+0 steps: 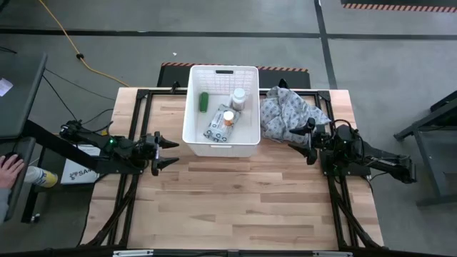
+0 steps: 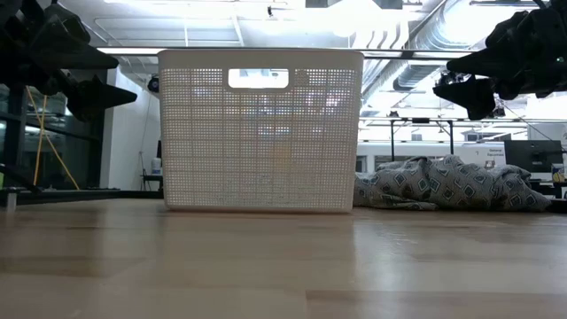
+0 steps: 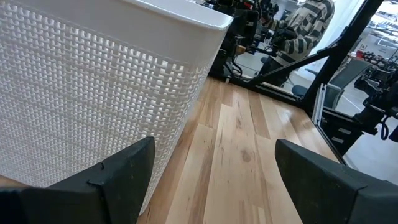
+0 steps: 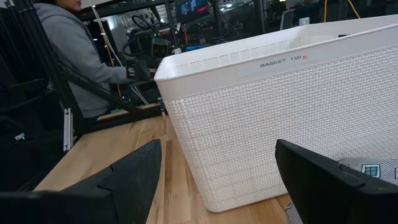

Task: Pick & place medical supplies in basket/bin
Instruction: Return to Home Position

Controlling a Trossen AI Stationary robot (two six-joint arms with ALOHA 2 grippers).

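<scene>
The left gripper (image 1: 173,152) is holding its fingers (image 3: 118,180) spread wide with nothing between them, hovering left of centre in the high view, just off the lower-left corner of the bin (image 1: 214,150). The right gripper (image 1: 298,139) is likewise showing its fingers (image 4: 134,171) parted and empty, hanging right of centre at the lower edge of the cloth (image 1: 285,111), which is lying crumpled just beside the bin's right wall. The bin is standing at upper centre of the table (image 1: 243,207), and lying inside it are a green cylinder (image 1: 204,101), a white bottle (image 1: 238,98), a second bottle (image 1: 228,118) and the wipes packet (image 1: 215,128). At the far left edge a person's hand (image 1: 10,170) is showing.
</scene>
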